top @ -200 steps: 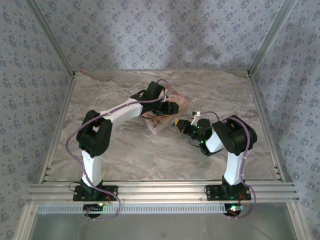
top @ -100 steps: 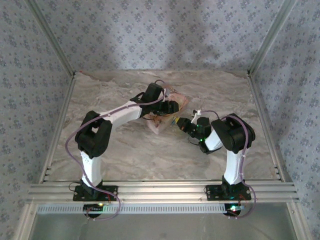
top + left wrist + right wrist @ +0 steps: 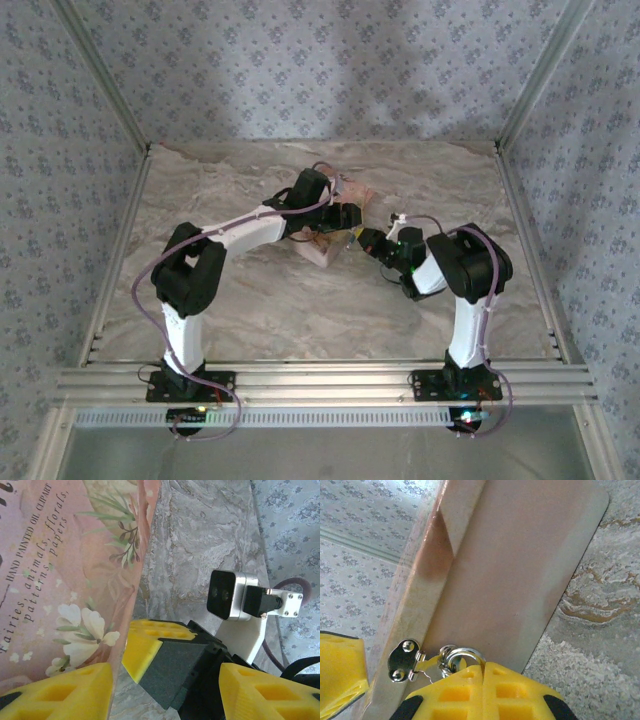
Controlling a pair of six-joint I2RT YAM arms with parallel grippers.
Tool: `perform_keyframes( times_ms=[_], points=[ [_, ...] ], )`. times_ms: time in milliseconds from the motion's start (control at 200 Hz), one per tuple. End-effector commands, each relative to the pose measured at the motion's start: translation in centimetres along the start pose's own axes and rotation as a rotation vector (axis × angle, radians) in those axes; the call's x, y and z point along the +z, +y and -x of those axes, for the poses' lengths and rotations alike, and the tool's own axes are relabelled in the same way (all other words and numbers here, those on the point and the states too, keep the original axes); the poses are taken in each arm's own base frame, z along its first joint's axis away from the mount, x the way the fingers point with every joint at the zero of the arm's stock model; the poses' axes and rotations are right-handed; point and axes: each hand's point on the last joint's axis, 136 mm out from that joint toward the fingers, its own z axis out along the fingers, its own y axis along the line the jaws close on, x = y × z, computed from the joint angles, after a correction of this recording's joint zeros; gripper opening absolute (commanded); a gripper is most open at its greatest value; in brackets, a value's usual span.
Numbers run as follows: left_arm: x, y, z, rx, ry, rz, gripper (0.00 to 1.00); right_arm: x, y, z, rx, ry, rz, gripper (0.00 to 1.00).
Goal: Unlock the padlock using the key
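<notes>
The flat pink illustrated box (image 3: 510, 555) stands tilted off the marble table. On its edge is a small silver hasp (image 3: 402, 660). A silver loop (image 3: 465, 654), apparently the padlock's shackle, runs through the hasp's ring and down between my right gripper's (image 3: 484, 666) shut fingers. The padlock's teal body is hidden there, and the key is out of view. In the top view my right gripper (image 3: 358, 238) meets the box (image 3: 318, 250) at its right edge. My left gripper (image 3: 165, 680) stands open beside the box (image 3: 60, 580), its left finger against the box's edge.
Between my left fingers I see the right gripper's yellow finger (image 3: 150, 645) and the right wrist camera (image 3: 227, 597). A left finger (image 3: 337, 675) shows past the box. Both arms crowd the middle of the table (image 3: 300, 310); patterned walls enclose it.
The right gripper has shifted slightly toward the back of the table. The right arm has not reached further in toward the box's edge.
</notes>
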Motion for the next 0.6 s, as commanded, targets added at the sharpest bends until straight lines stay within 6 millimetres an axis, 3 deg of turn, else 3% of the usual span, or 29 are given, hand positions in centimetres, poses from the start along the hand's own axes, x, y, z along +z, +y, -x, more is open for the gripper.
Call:
perform_keyframes(
  times_ms=[0, 595],
  points=[
    [0.7, 3.2, -4.9, -0.094, 0.156, 0.096, 0.59, 0.8, 1.8, 3.1, -0.027, -0.091, 0.063, 0.0],
    [0.7, 4.1, -5.7, -0.091, 0.168, 0.122, 0.59, 1.3, 0.7, 4.7, 0.001, -0.1, 0.099, 0.0]
  ],
)
